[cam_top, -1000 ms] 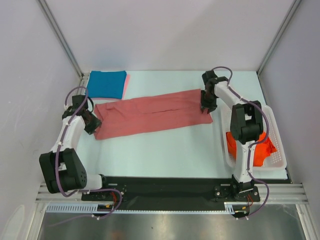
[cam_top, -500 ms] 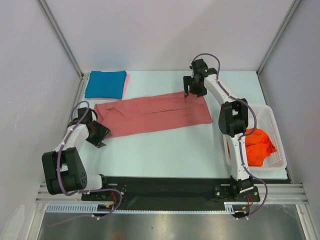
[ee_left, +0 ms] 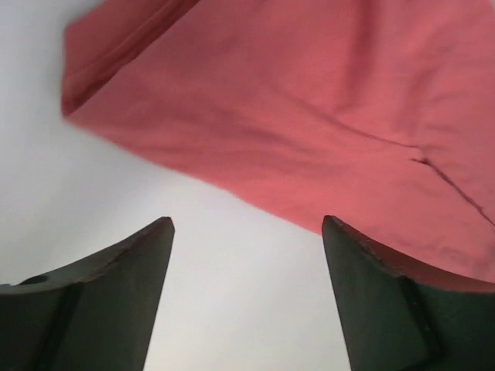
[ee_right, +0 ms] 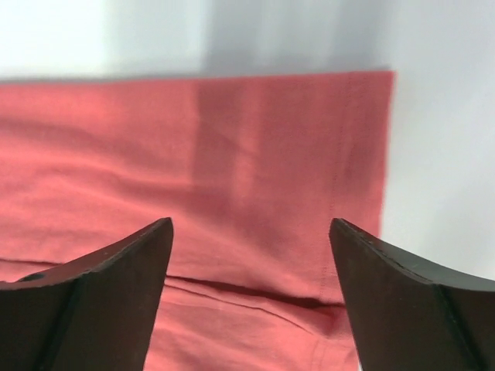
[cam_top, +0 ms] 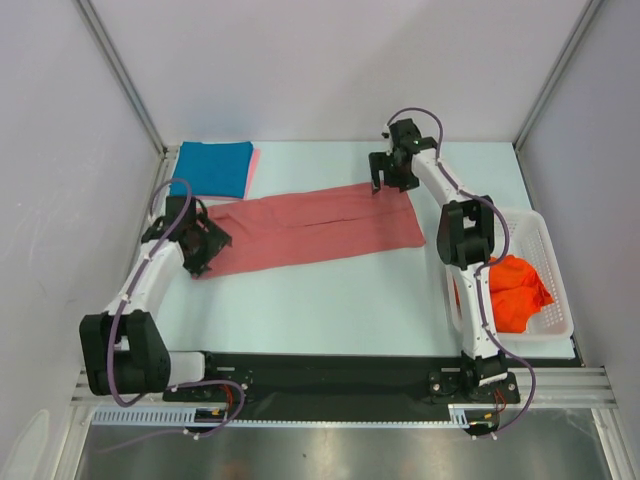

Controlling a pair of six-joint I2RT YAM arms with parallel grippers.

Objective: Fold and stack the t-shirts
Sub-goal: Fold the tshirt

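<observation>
A dusty salmon-red t-shirt [cam_top: 310, 225] lies flat as a long folded strip across the table's middle. My left gripper [cam_top: 203, 250] hovers open at its left end. In the left wrist view the left gripper [ee_left: 247, 220] is over bare table, just short of the cloth's edge [ee_left: 309, 100]. My right gripper [cam_top: 385, 183] is open over the strip's far right corner, and in the right wrist view the right gripper [ee_right: 251, 221] has the shirt [ee_right: 232, 154] and its hem below it. A folded teal-blue t-shirt [cam_top: 212, 168] rests on a light pink one [cam_top: 254, 168] at the back left.
A white lattice basket [cam_top: 556, 270] stands at the right edge with bright orange-red t-shirts [cam_top: 512, 290] bunched inside, close beside the right arm's upright link. Grey walls with metal posts close in the back and sides.
Both grippers have opened wider. The left one dropped away toward the near left, then came back to the shirt's left end. The right one moved from the middle of the right end to the far right corner.
</observation>
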